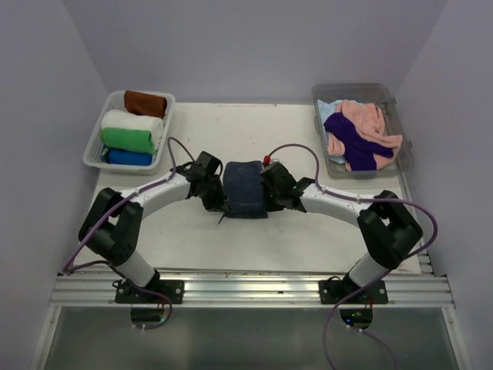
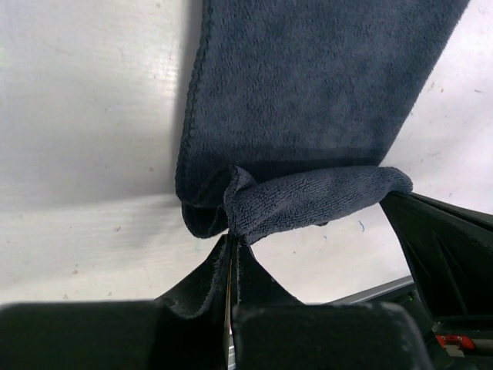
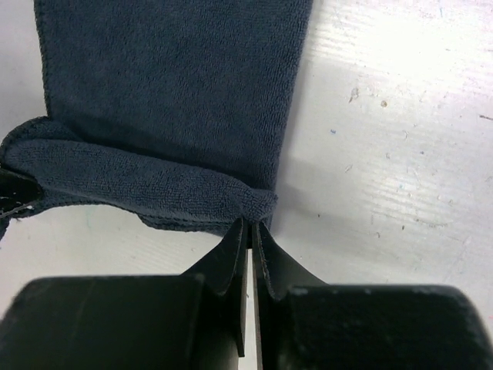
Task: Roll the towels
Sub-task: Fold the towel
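White table (image 1: 231, 131) bears the dark grey-blue towel (image 1: 245, 187); its near edge, folded over, is pinched tight at either corner by left gripper (image 2: 231, 243) and right gripper (image 3: 250, 227)

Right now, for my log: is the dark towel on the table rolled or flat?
Barely started: the dark towel lies mostly flat; only its near edge is curled over, pinched by the left gripper and right gripper.

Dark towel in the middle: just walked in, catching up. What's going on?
Both arms grip the dark towel to roll it. The left pincer and right pincer are each shut on a near corner, with that edge curled over. Four rolled towels sit in the left bin; loose towels wait in the right bin.
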Robot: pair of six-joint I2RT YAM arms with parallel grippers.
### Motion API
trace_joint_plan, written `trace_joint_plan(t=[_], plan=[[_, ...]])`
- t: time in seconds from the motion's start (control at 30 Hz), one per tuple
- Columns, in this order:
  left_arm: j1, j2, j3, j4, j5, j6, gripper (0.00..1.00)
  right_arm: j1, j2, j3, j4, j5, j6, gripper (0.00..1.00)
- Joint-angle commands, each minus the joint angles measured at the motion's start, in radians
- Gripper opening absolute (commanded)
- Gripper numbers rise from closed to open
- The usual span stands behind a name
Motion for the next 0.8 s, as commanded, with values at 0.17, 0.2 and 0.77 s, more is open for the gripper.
trace_joint_plan(t=[0.17, 0.2, 0.77], plan=[[0.023, 0.018, 0.088, -0.027, -0.098, 0.036, 0.39, -0.03, 0.002, 0.041, 0.06, 0.01, -0.031, 0.38], [0.021, 0.006, 0.09, -0.035, -0.114, 0.036, 0.41, -0.03, -0.033, 0.035, 0.06, 0.015, -0.033, 0.42], [-0.171, -0.105, 0.021, 0.054, -0.185, 0.137, 0.03, -0.028, -0.115, -0.063, 0.069, -0.065, 0.006, 0.0]])
